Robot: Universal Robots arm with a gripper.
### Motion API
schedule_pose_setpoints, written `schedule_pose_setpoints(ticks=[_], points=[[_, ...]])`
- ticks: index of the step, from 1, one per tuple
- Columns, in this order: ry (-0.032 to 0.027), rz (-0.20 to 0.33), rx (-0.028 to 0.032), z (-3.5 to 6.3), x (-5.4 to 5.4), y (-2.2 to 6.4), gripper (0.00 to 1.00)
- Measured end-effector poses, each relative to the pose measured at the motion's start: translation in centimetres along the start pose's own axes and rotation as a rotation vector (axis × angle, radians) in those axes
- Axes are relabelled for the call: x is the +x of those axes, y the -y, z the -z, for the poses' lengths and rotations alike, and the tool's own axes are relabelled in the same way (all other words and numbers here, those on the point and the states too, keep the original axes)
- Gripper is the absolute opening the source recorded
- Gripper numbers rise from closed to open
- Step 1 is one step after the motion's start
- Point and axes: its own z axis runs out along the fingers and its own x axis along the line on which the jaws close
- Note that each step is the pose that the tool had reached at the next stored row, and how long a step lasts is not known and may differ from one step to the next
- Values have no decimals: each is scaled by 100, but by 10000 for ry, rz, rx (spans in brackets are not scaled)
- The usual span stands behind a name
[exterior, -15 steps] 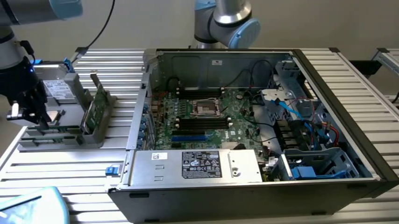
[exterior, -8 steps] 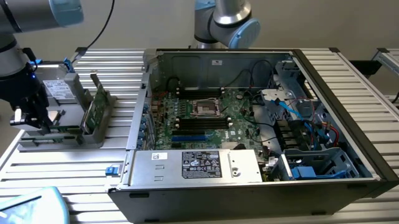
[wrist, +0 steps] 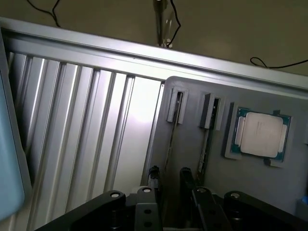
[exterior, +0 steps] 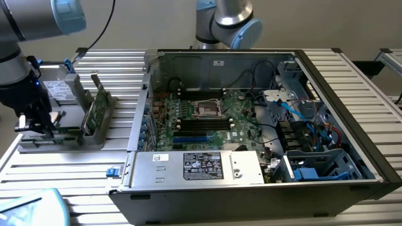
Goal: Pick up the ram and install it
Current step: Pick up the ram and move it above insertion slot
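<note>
Ribbed aluminium table [exterior: 75, 162] carries an open computer case [exterior: 351, 89] and, to the exterior view's left of it, a grey holder [exterior: 94, 134]. Writing is scarce and none of it can be read. The power supply [exterior: 195, 167] at the case's near edge bears one dark label with small print and logos. One white sticker [exterior: 219, 62] sits on the case's back wall. The grey drive [exterior: 58, 88] at the holder's far end has one white label.

Inside the case lies one motherboard [exterior: 242, 120] with an empty processor socket [exterior: 206, 108] between rows of black slots.

The ram [exterior: 93, 112] stands on edge in the holder, green face showing. In the wrist view it appears edge-on [wrist: 169, 144], with a second stick [wrist: 205, 144] just beside it, each in its own grey bracket. One silver-topped processor [wrist: 260, 134] rests in a pocket beyond them.

The gripper [exterior: 36, 128] hangs over the holder's near end. Its two black fingertips [wrist: 154, 174] stand apart, empty, and the ram's thin edge runs toward the gap between them [wrist: 170, 175]. A second robot arm [exterior: 223, 21] rises behind the case.
</note>
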Motion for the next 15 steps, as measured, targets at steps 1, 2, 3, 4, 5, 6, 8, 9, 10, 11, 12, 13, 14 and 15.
schedule_pose_setpoints(ticks=[1,2,3,4,5,6,8,9,10,11,12,13,14,15], points=[[12,4,3,-18,3,0,31],[24,7,7,-36,5,1,31],[34,11,12,-55,8,1,31],[43,14,15,-74,11,1,31],[52,18,20,-92,14,2,31],[61,21,24,-108,16,2,31],[85,27,40,-142,21,3,31],[98,30,47,-158,24,4,31],[113,31,55,-174,26,5,31],[127,32,61,-191,27,5,31],[142,34,67,-205,29,6,31],[156,35,70,-215,31,6,31],[166,34,72,-227,31,6,31],[169,34,75,-237,31,7,31]])
